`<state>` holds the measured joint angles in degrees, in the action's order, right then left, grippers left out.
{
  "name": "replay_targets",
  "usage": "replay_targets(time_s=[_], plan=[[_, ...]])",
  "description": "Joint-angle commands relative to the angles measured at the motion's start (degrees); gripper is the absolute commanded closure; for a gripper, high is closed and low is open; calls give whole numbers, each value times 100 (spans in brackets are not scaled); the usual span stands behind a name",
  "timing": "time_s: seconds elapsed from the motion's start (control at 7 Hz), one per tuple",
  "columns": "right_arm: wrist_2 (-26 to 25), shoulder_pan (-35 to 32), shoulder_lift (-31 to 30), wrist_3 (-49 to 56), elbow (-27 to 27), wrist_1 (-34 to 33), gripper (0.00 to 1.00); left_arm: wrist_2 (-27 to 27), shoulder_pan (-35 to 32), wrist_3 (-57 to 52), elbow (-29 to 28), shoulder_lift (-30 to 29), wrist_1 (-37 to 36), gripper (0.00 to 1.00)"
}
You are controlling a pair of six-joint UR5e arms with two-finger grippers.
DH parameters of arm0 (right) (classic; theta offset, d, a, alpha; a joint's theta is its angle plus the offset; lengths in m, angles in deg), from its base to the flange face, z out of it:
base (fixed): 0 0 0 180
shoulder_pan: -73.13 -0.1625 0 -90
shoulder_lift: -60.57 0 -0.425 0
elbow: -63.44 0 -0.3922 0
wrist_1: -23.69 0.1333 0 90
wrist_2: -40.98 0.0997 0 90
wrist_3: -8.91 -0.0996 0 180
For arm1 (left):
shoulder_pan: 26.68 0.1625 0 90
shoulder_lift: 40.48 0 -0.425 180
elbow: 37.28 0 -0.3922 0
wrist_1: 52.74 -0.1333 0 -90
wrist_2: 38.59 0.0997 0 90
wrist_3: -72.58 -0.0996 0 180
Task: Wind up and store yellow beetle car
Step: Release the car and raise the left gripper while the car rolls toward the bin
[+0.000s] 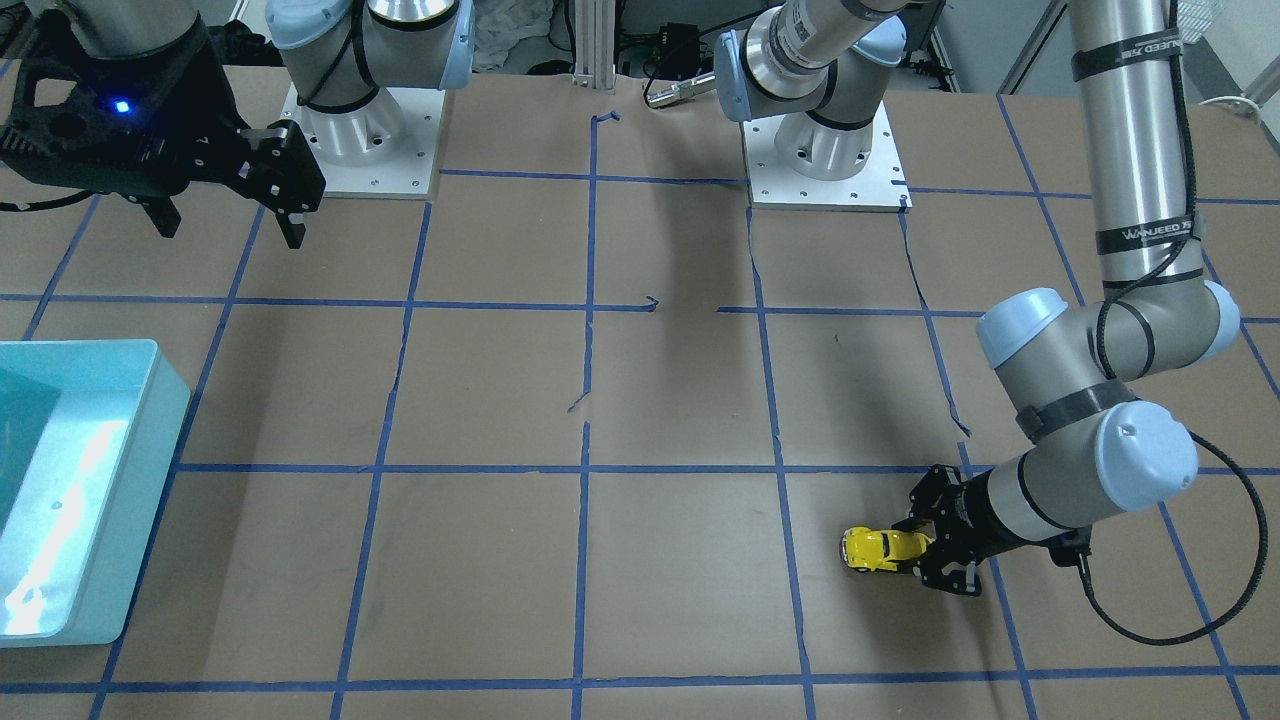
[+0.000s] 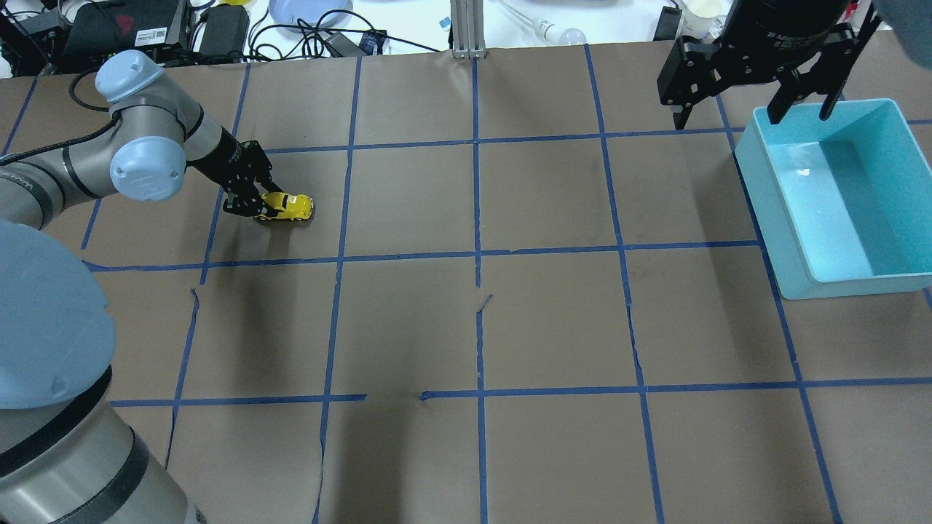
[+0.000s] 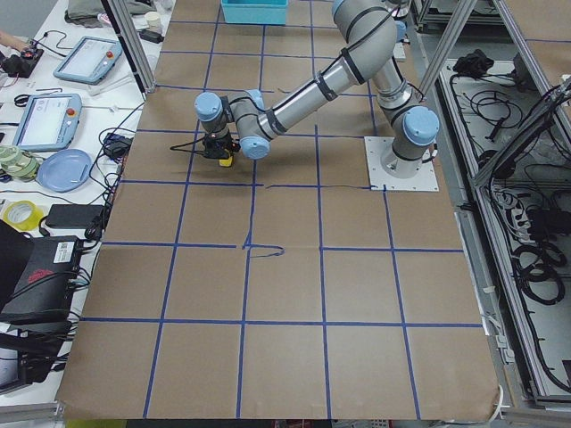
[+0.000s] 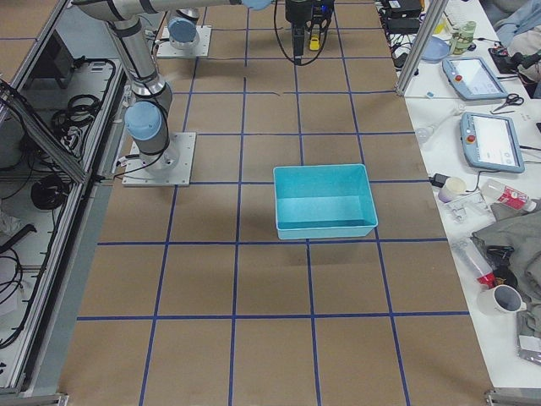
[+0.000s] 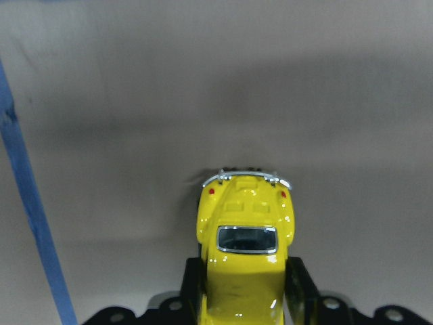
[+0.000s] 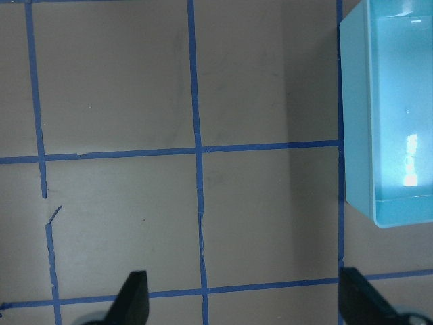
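The yellow beetle car sits on the brown paper table, far from the robot on its left side; it also shows in the overhead view and the left wrist view. My left gripper is low, points nearly straight down and is shut on the car's sides, one black finger on each side. My right gripper hangs high and open, empty, beside the near left corner of the teal bin. Its fingertips show wide apart in the right wrist view.
The teal bin is open-topped and empty on the robot's right side. Blue tape lines grid the paper. The two arm bases stand on white plates at the robot's edge. Cables and clutter lie beyond the far table edge.
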<state>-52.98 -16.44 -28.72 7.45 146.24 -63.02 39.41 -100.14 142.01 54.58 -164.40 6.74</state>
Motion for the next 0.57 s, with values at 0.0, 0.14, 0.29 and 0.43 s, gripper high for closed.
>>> replay_targets(time_s=[0.0,0.14,0.29,0.43], plan=[[1,0,0,4,0,5,0,31,252,-158,24,-27,63,100],[1,0,0,5,0,5,0,57,262,-150,24,34,72,100],[1,0,0,5,9,14,0,57,253,-132,24,121,81,36],[1,0,0,5,9,14,0,110,253,-141,51,105,81,7]])
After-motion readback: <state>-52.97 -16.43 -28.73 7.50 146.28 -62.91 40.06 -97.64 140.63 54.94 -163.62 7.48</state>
